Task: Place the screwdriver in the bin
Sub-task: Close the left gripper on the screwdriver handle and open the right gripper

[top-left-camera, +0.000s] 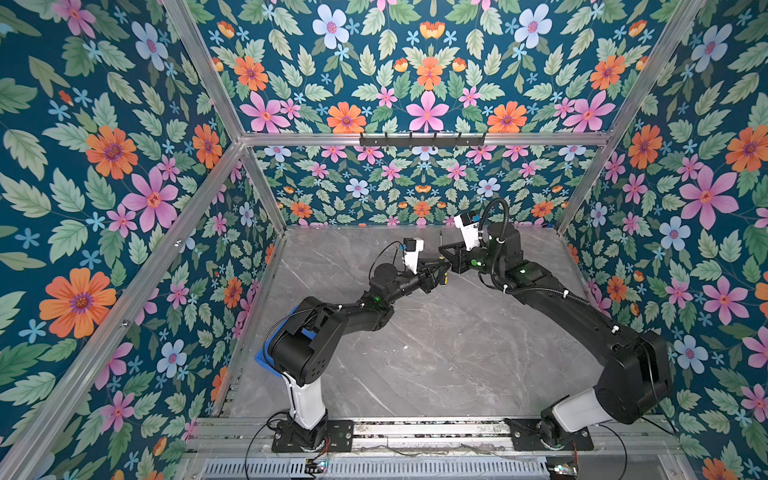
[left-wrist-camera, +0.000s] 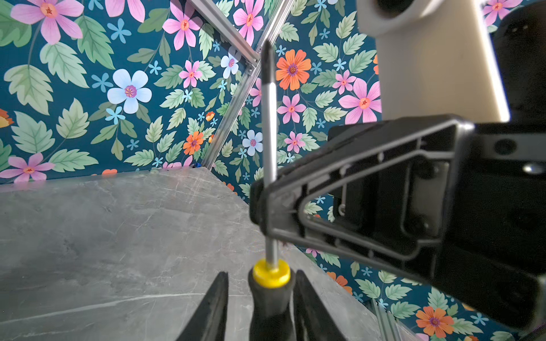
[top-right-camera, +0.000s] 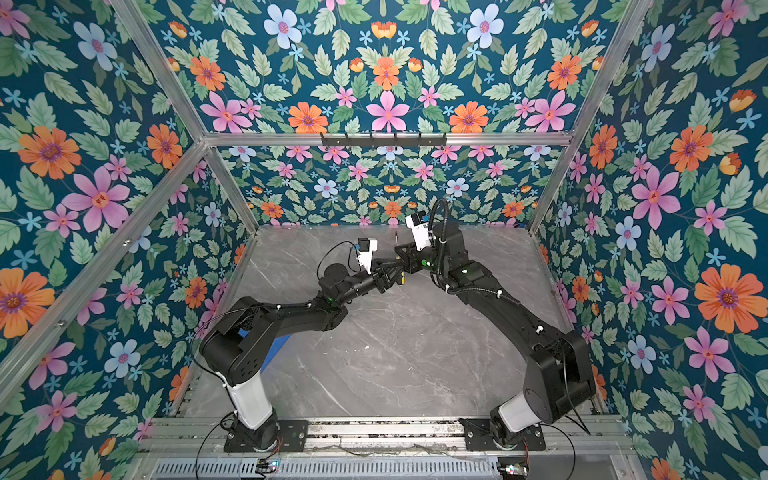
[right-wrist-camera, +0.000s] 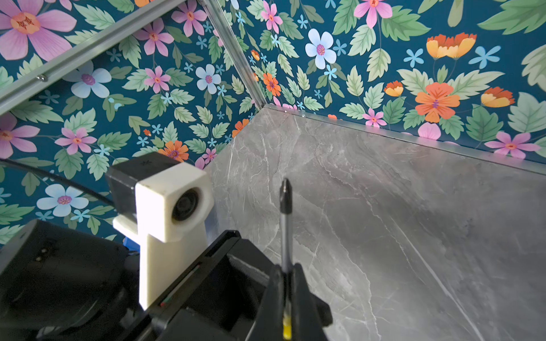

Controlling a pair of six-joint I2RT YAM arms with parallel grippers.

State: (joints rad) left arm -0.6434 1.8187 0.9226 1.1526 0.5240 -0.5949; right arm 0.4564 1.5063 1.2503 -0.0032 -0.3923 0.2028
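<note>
My right fingers (right-wrist-camera: 304, 301) pinch the shaft of the screwdriver (left-wrist-camera: 269, 118), upright above the counter (top-left-camera: 415, 353); my left fingers (left-wrist-camera: 212, 310) straddle its handle, apart, a gap on one side.

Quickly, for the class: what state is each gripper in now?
Left gripper: fingers flank the handle of the small yellow-and-black screwdriver; grip cannot be told.
Right gripper: closed on the screwdriver's thin metal shaft.

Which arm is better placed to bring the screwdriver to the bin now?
Left. The bin lies at the base of the left arm, and the left hand flanks the screwdriver at its handle. The right hand, clamping the shaft, is farther from the bin.
</note>
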